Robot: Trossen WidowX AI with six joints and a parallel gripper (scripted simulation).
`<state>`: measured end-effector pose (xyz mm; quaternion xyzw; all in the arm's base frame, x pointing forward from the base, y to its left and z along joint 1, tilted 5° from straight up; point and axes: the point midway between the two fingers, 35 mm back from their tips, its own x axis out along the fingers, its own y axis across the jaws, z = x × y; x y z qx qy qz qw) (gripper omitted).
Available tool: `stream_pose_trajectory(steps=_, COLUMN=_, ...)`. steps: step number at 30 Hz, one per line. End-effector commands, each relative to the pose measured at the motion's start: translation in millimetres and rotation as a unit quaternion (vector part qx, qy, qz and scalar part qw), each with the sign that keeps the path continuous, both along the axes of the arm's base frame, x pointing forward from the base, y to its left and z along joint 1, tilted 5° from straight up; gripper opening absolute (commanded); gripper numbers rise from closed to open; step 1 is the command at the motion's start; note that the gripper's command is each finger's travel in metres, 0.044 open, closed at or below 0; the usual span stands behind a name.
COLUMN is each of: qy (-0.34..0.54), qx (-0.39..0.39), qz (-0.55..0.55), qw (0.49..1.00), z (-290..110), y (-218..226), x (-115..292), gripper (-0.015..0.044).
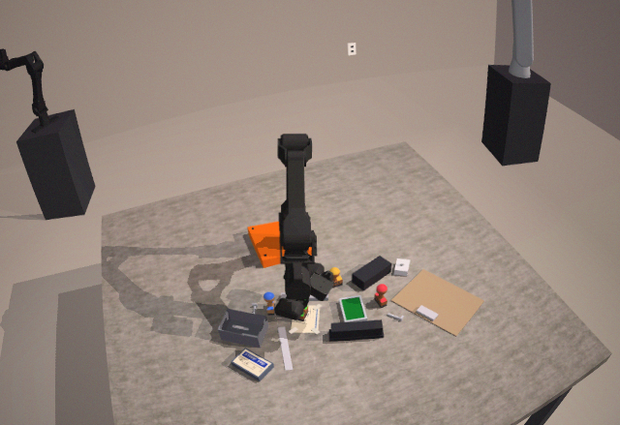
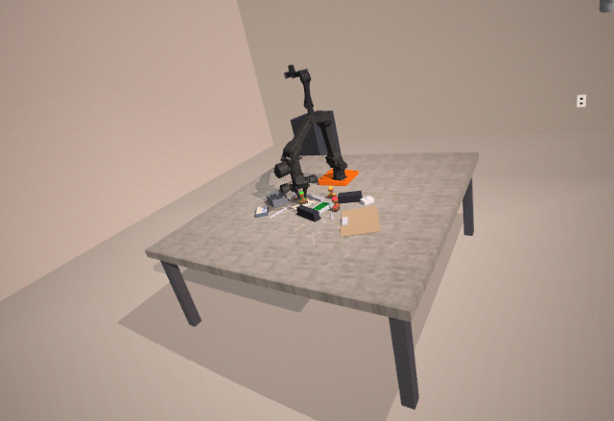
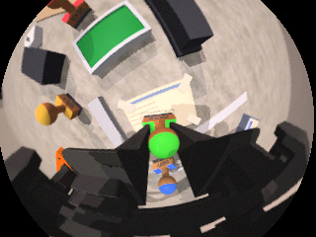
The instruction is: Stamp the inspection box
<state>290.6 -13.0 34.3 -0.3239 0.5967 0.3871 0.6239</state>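
My gripper (image 1: 300, 312) (image 2: 300, 193) (image 3: 160, 126) is shut on the green-knobbed PASS stamp (image 3: 162, 144) (image 1: 303, 315) and holds it upright, base down. The stamp's base is over the left end of the cream card (image 3: 173, 98) (image 1: 313, 321) (image 2: 310, 201), low over it; I cannot tell whether it touches the card. The green ink pad (image 3: 111, 36) (image 1: 352, 308) (image 2: 320, 205), in a white frame, lies just right of the card. The gripper and stamp hide the card's inspection box.
A blue stamp (image 1: 269, 301) (image 3: 169, 186), a yellow stamp (image 1: 335, 275) (image 3: 55, 113) and a red stamp (image 1: 381, 294) (image 3: 71, 7) stand around the gripper. A grey bin (image 1: 242, 327), two black blocks (image 1: 356, 330) (image 1: 371, 271), a cardboard sheet (image 1: 437, 301), a labelled box (image 1: 252, 363) and a grey strip (image 1: 285, 355) lie nearby.
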Motion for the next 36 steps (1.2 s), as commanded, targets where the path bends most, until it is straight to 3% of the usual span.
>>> stream_pose_trajectory(steps=1, qy=0.0, qx=0.002, qz=-0.002, qw=1.0, z=-1.2, y=0.7, x=0.0, gripper=0.0)
stream_pose_trajectory(steps=36, qy=0.0, qx=0.002, qz=-0.002, qw=1.0, z=-5.2, y=1.0, x=0.0, gripper=0.0)
